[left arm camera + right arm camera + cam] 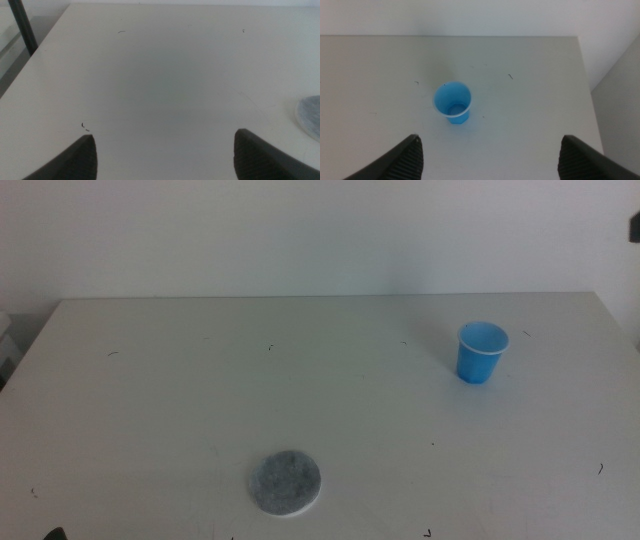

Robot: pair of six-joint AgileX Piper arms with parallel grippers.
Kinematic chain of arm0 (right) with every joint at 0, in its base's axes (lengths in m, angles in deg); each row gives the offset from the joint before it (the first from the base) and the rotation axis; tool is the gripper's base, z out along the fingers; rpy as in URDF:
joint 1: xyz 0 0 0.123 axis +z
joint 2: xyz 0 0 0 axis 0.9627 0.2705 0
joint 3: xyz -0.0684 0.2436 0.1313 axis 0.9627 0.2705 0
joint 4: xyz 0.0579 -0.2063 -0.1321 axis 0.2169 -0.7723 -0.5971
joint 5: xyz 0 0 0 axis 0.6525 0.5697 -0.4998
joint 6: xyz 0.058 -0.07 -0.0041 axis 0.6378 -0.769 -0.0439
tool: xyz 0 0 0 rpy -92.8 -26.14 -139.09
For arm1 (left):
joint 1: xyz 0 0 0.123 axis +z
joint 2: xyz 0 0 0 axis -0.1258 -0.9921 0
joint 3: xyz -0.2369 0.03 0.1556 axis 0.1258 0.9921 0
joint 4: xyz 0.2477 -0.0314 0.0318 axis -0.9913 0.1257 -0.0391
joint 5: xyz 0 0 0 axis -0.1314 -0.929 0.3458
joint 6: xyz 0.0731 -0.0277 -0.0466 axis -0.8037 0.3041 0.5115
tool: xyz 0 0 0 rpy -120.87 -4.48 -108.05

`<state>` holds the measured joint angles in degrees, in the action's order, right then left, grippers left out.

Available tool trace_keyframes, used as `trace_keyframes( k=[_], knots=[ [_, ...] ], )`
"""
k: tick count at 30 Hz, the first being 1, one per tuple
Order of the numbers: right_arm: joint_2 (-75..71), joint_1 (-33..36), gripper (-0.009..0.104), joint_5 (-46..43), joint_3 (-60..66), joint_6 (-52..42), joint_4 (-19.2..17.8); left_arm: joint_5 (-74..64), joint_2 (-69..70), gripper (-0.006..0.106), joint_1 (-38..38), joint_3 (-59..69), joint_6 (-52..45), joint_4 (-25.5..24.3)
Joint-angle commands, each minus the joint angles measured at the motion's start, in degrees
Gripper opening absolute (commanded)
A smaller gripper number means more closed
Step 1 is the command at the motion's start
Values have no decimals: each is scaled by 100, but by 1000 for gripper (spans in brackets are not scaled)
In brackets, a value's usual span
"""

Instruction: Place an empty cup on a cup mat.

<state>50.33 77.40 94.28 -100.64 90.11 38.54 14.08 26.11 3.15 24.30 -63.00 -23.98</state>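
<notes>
The blue cup (482, 352) stands upright and empty on the white table at the back right; it also shows in the right wrist view (452, 102), open side up. The grey speckled cup mat (286, 482) lies flat near the front edge, left of centre, far from the cup. Its rim shows in the left wrist view (311, 117). My right gripper (491, 137) is open and empty, above the table and short of the cup. My left gripper (165, 136) is open and empty over bare table beside the mat. Neither arm shows clearly in the middle view.
The white table (200, 380) carries only small dark specks. Its right edge (590, 85) runs close to the cup. A dark post (22, 27) stands beyond the table's left edge. A white wall is behind.
</notes>
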Motion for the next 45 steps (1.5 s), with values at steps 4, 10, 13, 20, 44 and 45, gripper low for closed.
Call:
trace_keyframes(
  k=[4, 10, 13, 20, 44, 45],
  knots=[
    [996, 5, 87, 444, -1305, -93, 36, 388, 73, 105, 6, -34, 62, -2],
    [2102, 5, 87, 990, -2483, -93, 259, 388, 73, 105, 6, -34, 62, -2],
    [2495, 5, 87, 1203, -2875, -49, 317, 388, 73, 105, 6, -34, 62, -2],
    [3291, 16, 87, 1300, -3285, 59, 274, 388, 73, 105, 6, -34, 62, -2],
    [4945, 225, 87, 1235, -3358, 59, 456, 388, 73, 105, 6, -34, 62, -2],
    [4980, 232, 87, 1224, -3358, 59, 456, 388, 73, 105, 6, -34, 62, -2]
  ],
)
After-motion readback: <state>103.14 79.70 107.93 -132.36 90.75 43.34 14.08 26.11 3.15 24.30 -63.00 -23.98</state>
